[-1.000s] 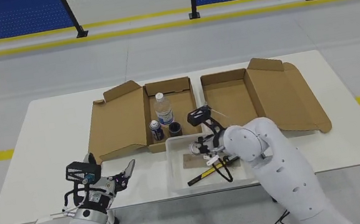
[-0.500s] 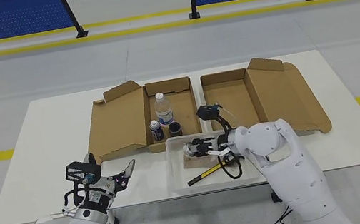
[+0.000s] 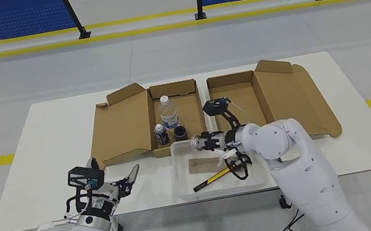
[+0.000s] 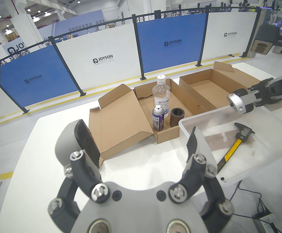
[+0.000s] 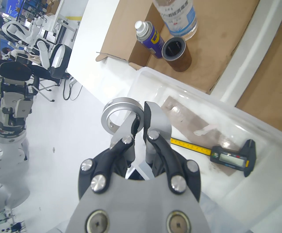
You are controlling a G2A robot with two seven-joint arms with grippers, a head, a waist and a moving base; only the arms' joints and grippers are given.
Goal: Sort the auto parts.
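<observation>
1. My left pincer (image 4: pixel 136 128) hangs with its jaws wide apart and nothing between them, low at the left of the top view, over the near edge of the white counter (image 3: pixel 50 154). I judge it parked out of the way, wrist facing the boxes.
2. Left of centre, the brown cardboard box (image 3: pixel 127 126) keeps the clear plastic bottle (image 3: pixel 167 111), blue spray can (image 3: pixel 161 133) and dark brown cylinder (image 3: pixel 180 133) upright together, which I take for a sorted group.
3. Below it, the translucent plastic tub (image 3: pixel 180 180) has the yellow-and-black digital caliper (image 3: pixel 212 179) lying flat, apparently unsorted.
4. My right pincer (image 5: pixel 141 119) is clamped on the wall of the silver metal ring (image 5: pixel 106 120), lifted by the tub's upper rim, forearm bent in from the right.
5. The second cardboard box (image 3: pixel 239 102) lies open to the right, a likely destination.
</observation>
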